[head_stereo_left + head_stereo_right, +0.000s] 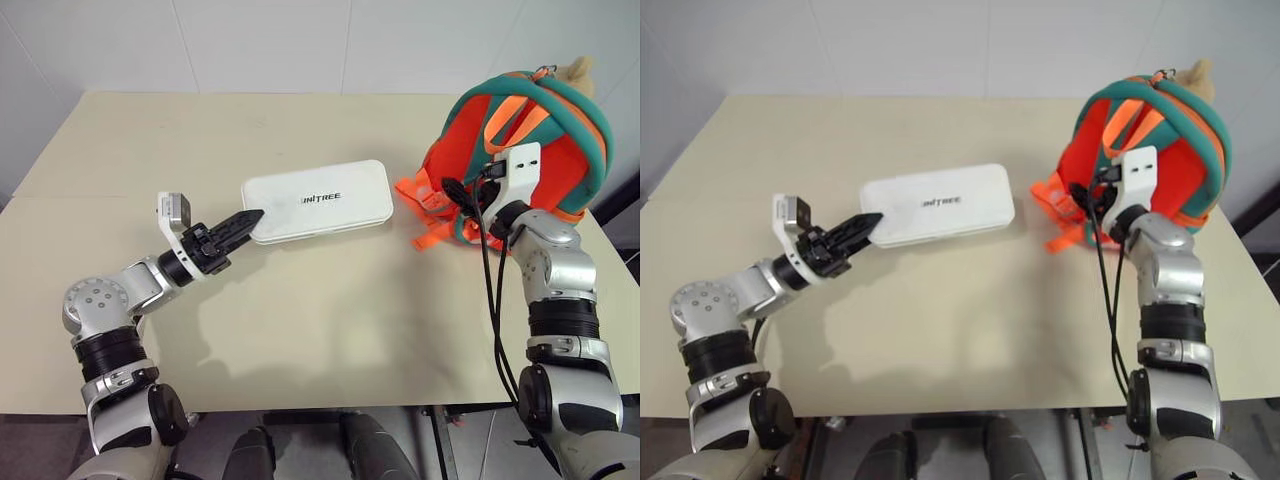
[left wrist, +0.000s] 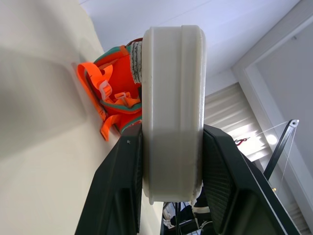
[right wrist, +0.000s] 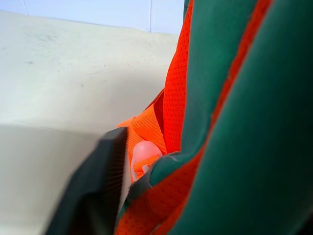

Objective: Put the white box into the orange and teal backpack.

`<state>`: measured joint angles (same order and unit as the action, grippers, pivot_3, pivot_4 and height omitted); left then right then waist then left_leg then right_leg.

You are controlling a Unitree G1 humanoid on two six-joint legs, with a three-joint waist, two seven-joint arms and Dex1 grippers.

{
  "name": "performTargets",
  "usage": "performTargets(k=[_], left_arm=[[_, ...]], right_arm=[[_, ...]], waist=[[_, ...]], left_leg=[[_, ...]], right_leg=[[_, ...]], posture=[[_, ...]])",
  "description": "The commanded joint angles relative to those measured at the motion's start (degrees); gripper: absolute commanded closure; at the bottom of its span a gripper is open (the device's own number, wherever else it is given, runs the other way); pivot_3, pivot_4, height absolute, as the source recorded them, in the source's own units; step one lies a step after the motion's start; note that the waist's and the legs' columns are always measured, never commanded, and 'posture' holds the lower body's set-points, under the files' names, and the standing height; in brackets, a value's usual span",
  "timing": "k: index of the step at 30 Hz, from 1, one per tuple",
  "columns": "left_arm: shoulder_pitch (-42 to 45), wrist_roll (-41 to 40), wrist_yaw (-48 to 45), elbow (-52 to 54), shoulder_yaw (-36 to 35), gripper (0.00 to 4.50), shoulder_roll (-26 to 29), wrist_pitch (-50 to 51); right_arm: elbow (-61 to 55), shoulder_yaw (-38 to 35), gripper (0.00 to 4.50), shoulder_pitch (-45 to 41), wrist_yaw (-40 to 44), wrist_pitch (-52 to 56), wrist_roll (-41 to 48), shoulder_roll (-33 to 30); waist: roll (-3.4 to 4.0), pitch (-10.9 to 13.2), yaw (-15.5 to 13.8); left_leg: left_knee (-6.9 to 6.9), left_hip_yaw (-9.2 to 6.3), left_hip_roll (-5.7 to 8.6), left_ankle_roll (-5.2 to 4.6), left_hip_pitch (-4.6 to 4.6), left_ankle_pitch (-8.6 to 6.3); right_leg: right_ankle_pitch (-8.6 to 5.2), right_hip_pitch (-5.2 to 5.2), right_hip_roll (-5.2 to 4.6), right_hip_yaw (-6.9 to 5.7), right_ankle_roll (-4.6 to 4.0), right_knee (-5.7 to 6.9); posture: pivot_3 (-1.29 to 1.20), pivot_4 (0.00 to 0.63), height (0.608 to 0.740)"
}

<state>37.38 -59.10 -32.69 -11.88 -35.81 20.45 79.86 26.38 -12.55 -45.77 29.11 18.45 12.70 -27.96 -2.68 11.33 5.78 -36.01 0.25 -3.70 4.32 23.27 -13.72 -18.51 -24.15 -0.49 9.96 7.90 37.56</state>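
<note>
Gripping the near short end of the white box (image 1: 318, 203), the left gripper (image 1: 243, 222) has its two black fingers (image 2: 122, 196) pressed against the case's flat faces, one on each side – a firm clamp, as the left wrist view shows edge-on. The white box is held above the middle of the beige table (image 1: 300, 330), lettering upward, its far end pointing toward the orange and teal backpack (image 1: 530, 150). That backpack stands upright at the table's right side, apart from the box, with its orange straps (image 1: 425, 205) spilling onto the tabletop and a tan plush charm (image 1: 575, 70) at its top. The right gripper (image 1: 462, 195) is pushed up against the backpack's front, at the teal trim – whether its fingers are parted or closed on the fabric cannot be told; in the right wrist view one dark finger (image 3: 102, 186) lies just beside an orange strap.
</note>
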Motion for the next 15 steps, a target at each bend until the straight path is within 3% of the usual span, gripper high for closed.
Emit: performTargets(k=[1, 5, 15], left_arm=[[-0.5, -3.0, 0.1, 2.4, -0.4, 3.18, 0.3, -0.9], [-0.9, -3.7, 0.7, 2.8, -0.3, 3.18, 0.6, -1.3], [1.0, -2.9, -0.6, -1.1, 0.9, 3.18, 5.2, -5.5]], right_arm=[[-0.9, -0.1, 3.02, -1.1, -0.6, -2.1, 0.0, -0.2], [-3.4, -0.2, 4.28, 0.0, -1.1, -1.7, 0.6, -0.3], [-19.1, -0.9, 4.37, 5.8, -1.6, 5.4, 4.4, -0.7]], waist=[[0.0, 0.0, 0.2], [0.0, 0.0, 0.7], [0.01, 0.0, 0.6]], left_leg=[[-0.01, 0.0, 0.0, 0.0, 0.0, 0.0], [-0.02, 0.0, 0.0, 0.0, 0.0, 0.0], [0.03, -0.02, 0.0, 0.0, 0.0, 0.0]], right_leg=[[0.0, 0.0, 0.0, 0.0, 0.0, 0.0], [0.01, 0.02, 0.0, 0.0, 0.02, 0.0], [0.01, 0.02, 0.0, 0.0, 0.03, -0.04]], posture=[[0.0, 0.15, 0.74], [0.0, 0.15, 0.74], [0.0, 0.15, 0.74]])
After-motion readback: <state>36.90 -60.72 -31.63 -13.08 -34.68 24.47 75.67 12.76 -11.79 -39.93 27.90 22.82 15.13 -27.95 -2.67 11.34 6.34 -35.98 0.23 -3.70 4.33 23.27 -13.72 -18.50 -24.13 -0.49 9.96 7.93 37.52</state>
